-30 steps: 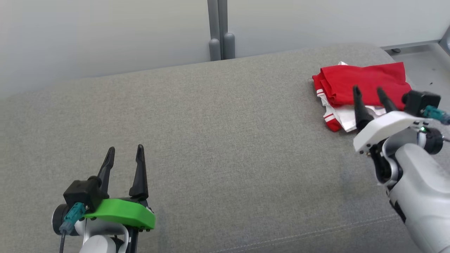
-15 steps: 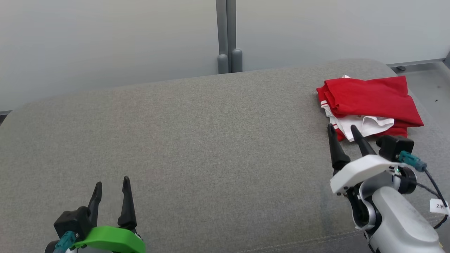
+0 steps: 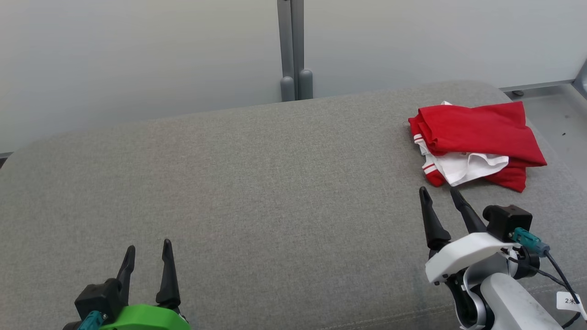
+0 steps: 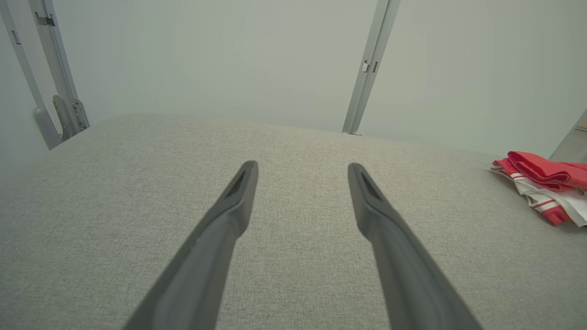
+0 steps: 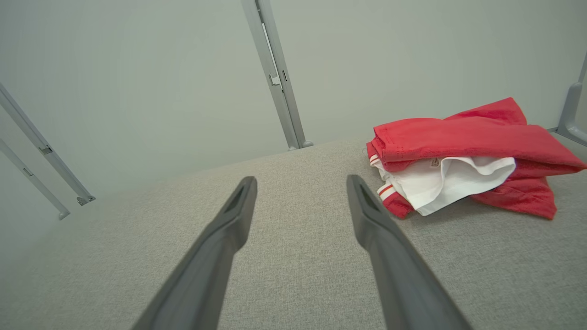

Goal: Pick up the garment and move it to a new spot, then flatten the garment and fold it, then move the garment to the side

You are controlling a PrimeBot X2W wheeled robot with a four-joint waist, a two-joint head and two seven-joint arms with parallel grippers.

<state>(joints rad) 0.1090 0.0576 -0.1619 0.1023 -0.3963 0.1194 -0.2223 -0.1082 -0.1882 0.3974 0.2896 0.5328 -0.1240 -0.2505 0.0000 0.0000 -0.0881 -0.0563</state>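
Both grippers are empty, fingers spread wide. My right gripper [image 3: 438,190] has backed off: a second ago its tips overlapped the near edge of the garment [image 3: 477,133] in the head view, now they sit near that edge, clear of the cloth. My left gripper [image 3: 149,245] has also dropped lower in that view, though the head camera itself shifted, so part of that is just framing. Garment is a folded red-and-white bundle at the far right end of the grey cushion [image 3: 275,183], same shape as before, nothing touching it. My read: fold done, garment set aside, release finished, arms retreating. Task looks basically complete.
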